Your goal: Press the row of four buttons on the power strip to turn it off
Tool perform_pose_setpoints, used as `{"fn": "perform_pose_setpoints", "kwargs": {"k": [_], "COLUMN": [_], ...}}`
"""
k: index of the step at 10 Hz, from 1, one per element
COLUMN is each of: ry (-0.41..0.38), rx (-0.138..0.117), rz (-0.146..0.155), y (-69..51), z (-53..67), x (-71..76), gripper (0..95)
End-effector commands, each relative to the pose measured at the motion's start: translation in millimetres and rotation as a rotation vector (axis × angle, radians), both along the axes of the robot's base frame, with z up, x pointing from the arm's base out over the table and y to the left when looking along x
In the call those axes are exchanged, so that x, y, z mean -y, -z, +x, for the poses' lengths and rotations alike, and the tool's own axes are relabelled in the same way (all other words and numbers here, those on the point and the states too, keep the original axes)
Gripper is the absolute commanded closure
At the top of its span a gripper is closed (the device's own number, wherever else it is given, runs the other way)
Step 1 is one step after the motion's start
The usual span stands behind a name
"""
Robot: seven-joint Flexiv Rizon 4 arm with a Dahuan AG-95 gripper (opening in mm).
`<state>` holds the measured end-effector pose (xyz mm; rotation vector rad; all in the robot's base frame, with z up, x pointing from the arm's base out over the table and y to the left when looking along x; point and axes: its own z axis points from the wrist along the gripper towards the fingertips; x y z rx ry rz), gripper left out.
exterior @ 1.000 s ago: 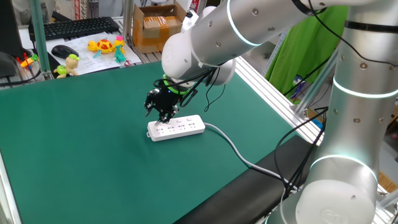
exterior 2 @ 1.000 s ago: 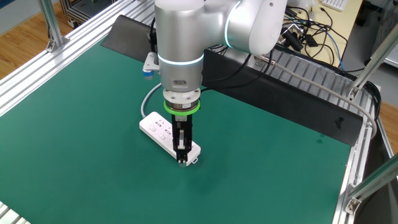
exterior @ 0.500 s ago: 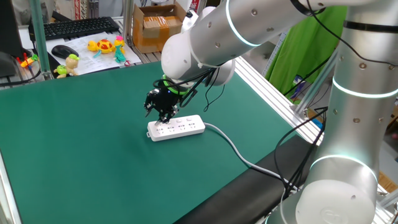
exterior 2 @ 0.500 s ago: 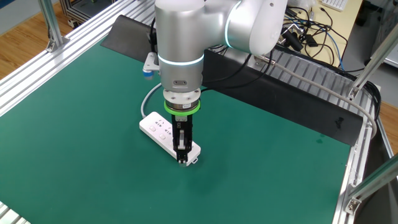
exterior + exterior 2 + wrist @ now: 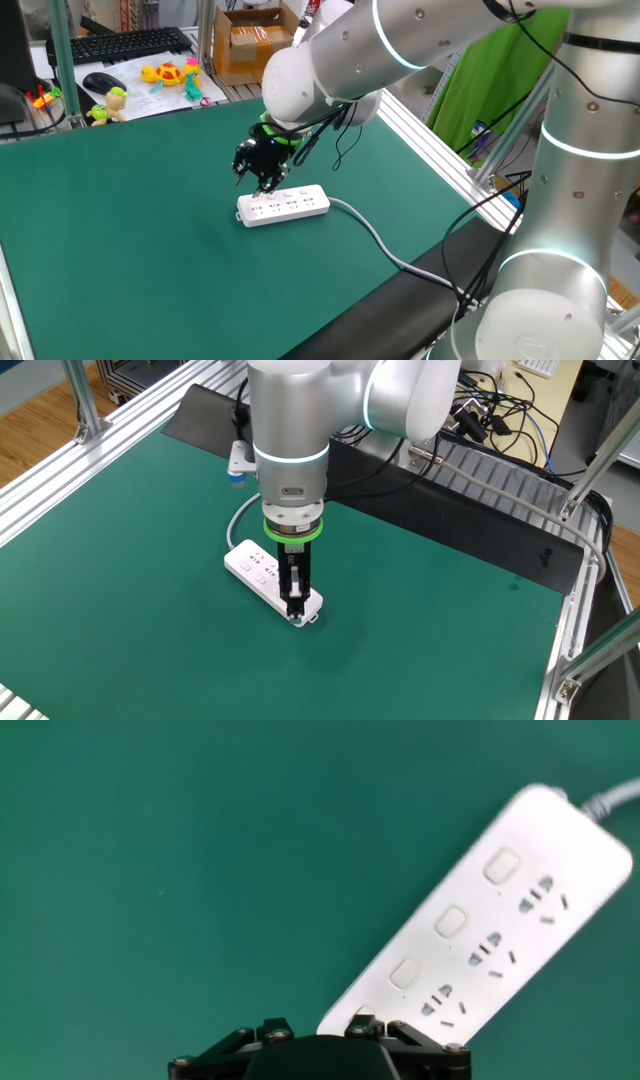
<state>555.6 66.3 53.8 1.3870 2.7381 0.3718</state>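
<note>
Green matting [image 5: 140, 230] covers the table, and the power strip [image 5: 284, 205] lies near its middle, its pale cable [image 5: 375, 238] running off to the right. At that end of the strip farthest from the cable hangs the gripper [image 5: 296, 612], pointing steeply down, fingers partly open with nothing between them; whether the tips touch the strip cannot be told. Three of the row of four buttons [image 5: 449, 922] show in the hand view, the fourth half hidden by the hand. Beyond the mat's far edge sits a black keyboard [image 5: 120, 44].
</note>
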Motion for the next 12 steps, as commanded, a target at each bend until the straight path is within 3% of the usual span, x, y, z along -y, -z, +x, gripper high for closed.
{"fn": "perform_pose_setpoints", "kwargs": {"k": [1, 2, 3, 5, 6, 7, 10, 12], "ry": [-0.238, -0.318, -0.434, -0.564, -0.614, -0.692, -0.844, -0.844], "rx": [-0.007, -0.011, -0.014, -0.007, 0.004, 0.004, -0.018, -0.027], "rz": [-0.06, -0.083, -0.136, -0.18, -0.197, -0.242, -0.334, -0.338], "y": [-24.5, -29.9, -40.9, -57.2, -62.4, -66.5, -72.5, -72.8], "z": [-7.4, -9.3, -13.6, -20.8, -23.8, -26.6, -33.1, -33.5], "x": [6.2, 8.0, 11.8, 18.4, 19.8, 19.7, 14.0, 13.6], "gripper": [57.0, 57.0, 57.0, 57.0, 57.0, 57.0, 57.0, 57.0]}}
